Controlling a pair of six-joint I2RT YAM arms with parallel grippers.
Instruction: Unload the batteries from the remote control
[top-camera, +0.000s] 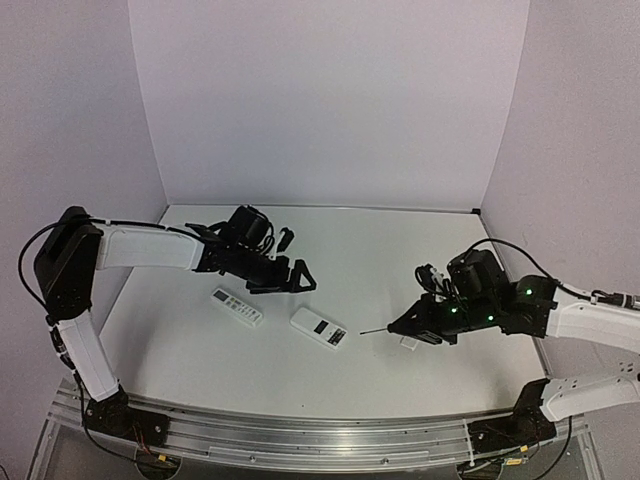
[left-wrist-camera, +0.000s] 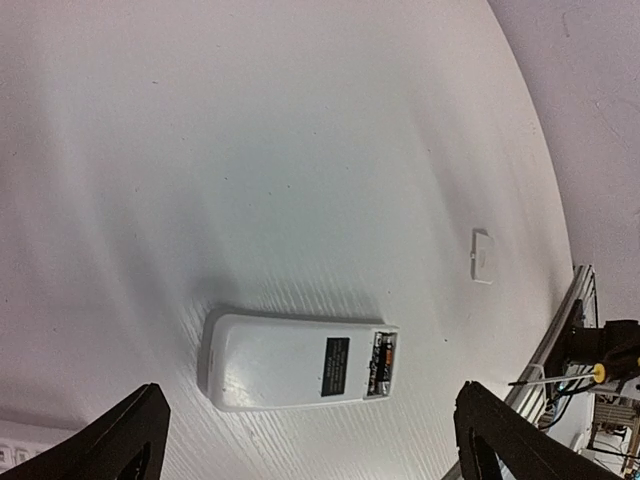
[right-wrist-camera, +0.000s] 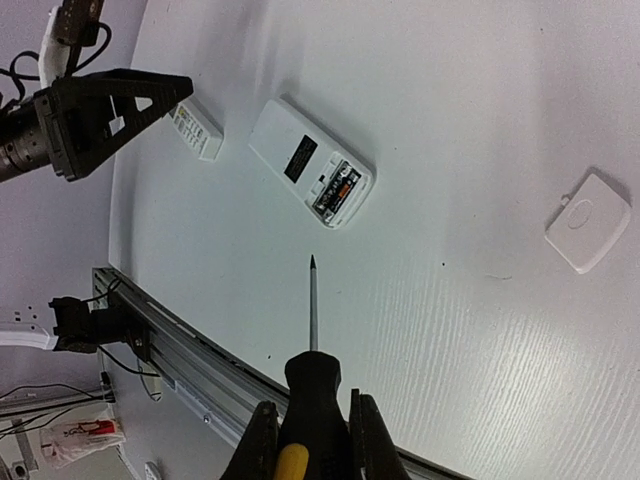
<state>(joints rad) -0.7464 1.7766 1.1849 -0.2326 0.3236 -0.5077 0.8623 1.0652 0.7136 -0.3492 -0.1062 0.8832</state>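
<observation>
From above, the left gripper (top-camera: 288, 282) hangs over the white worktop (top-camera: 400, 250) with its jaws spread wide and nothing between them. Just in front of it lie the remote control (top-camera: 319, 328) and, to its left, a second remote (top-camera: 237, 306). The right gripper (top-camera: 418, 325) has its jaws pinched narrow on a screwdriver (top-camera: 385, 329), tip aimed toward the remote control. A small white cover (top-camera: 408, 343) lies right beneath that gripper.

Through the left wrist camera, the remote control (left-wrist-camera: 290, 360) lies back up below the gap of the spread jaws. The compartment at its right end is open, and the batteries (left-wrist-camera: 383, 362) sit inside. The cover (left-wrist-camera: 483, 255) lies well apart.

Through the right wrist camera, the jaws clamp the black-and-yellow handle. The shaft points at the open compartment, its tip short of the remote control. The batteries (right-wrist-camera: 338, 190) are in place there.
</observation>
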